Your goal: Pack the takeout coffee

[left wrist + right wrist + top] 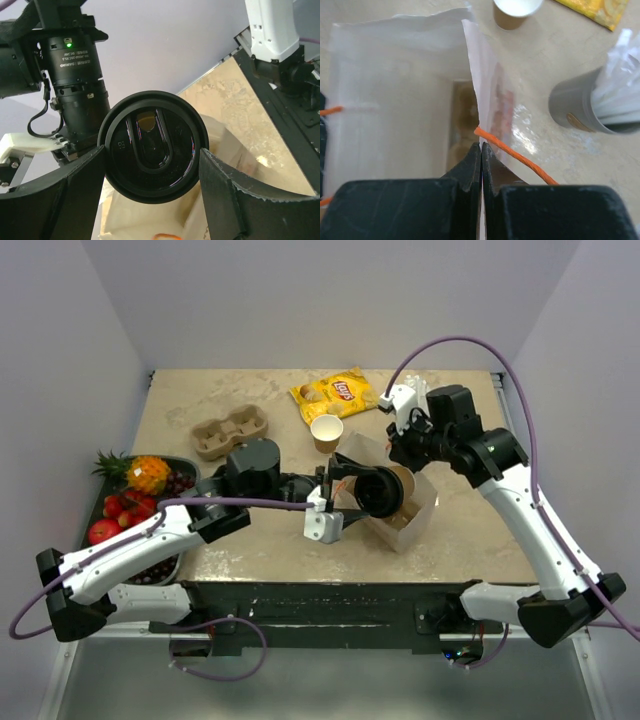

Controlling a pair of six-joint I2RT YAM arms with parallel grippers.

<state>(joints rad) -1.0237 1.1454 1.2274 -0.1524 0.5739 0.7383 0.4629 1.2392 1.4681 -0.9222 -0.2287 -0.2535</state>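
"Lay's" logo on the yellow chip bag (333, 395)

Plain pale lilac walls (300, 300) around a beige table (200, 400)

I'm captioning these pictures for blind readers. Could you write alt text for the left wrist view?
A round black plastic lid fills the centre, gripped at its rim by the left gripper. A white paper bag sits below it; the tan table and part of the right arm show at upper right.
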